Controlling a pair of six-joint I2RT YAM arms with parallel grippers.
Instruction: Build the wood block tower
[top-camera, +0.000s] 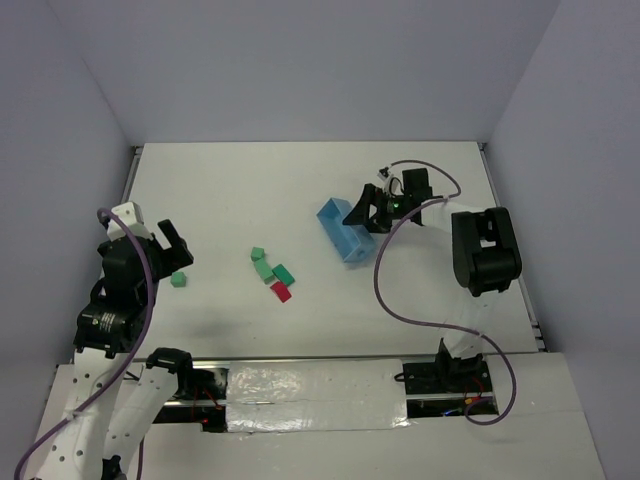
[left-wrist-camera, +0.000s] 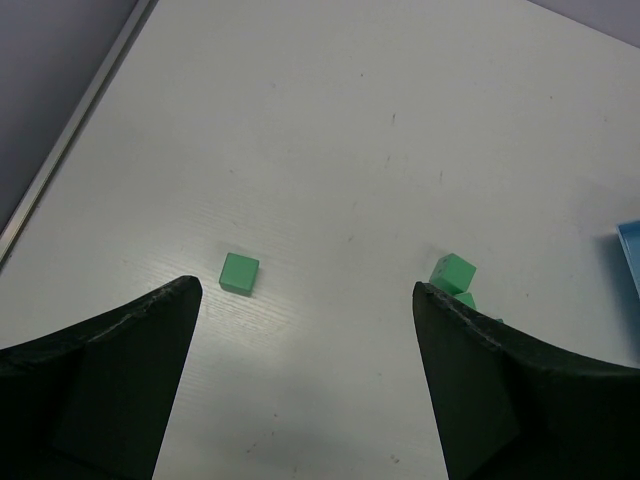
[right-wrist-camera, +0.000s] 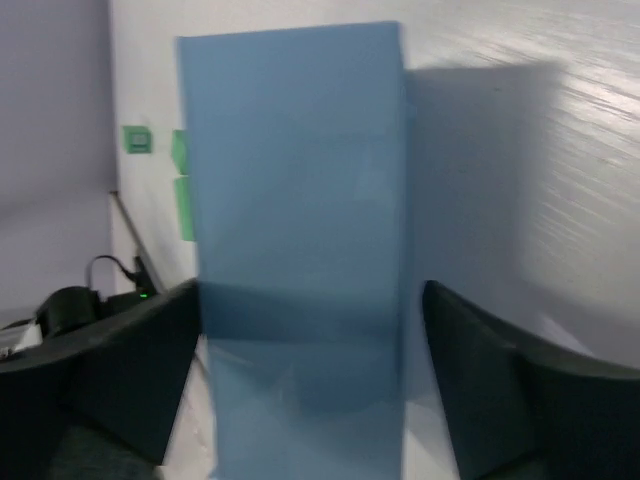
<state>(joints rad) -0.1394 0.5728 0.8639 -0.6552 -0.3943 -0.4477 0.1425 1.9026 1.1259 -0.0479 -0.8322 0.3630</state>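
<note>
At left, hovering near lone block (left-wrist-camera: 239, 272) with left gripper (left-wrist-camera: 308, 290) spread; best centred, squared before pinching; right gripper (right-wrist-camera: 310, 290) spread astride tray (right-wrist-camera: 290, 130).

Left arm (top-camera: 105, 325) and right arm (top-camera: 485, 250) — black-and-white — carry purple cables (top-camera: 377, 272).

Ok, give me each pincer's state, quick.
Left pincer: open, empty.
Right pincer: astride the tray; open, not gripping.
</note>
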